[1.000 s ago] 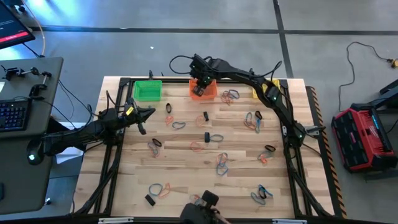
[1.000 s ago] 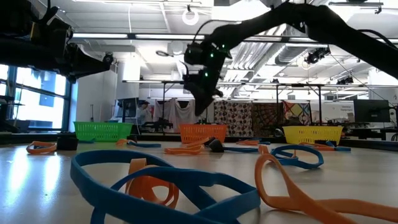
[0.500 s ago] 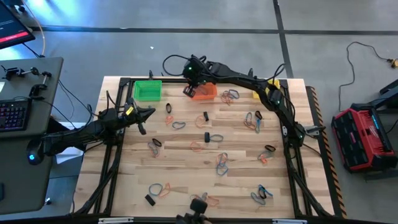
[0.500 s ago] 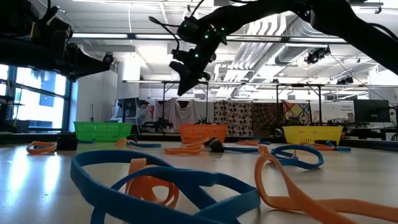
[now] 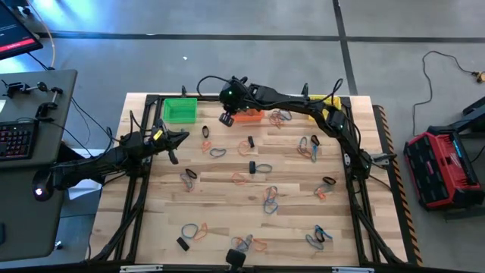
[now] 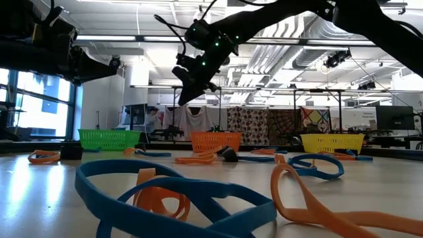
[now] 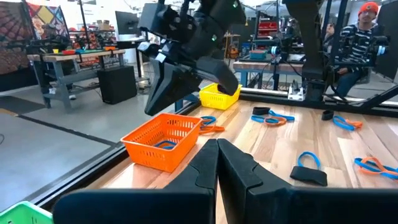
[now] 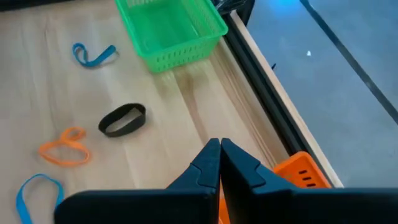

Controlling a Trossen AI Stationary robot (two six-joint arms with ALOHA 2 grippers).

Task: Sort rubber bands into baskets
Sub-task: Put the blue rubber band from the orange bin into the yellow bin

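Moving away from the orange basket (image 5: pixel 248 115), the right gripper (image 5: pixel 226 119) has pinched its fingers together, empty. One band looks dropped off; many rubber bands (image 5: pixel 270 199) wait.

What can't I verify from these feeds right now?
- Yellow basket contents: high view, right arm crosses it; low view, mesh wall hides them.
- Green basket far end: right wrist view, cut by the edge.
- Band colours in the orange basket: only a blue one shows.
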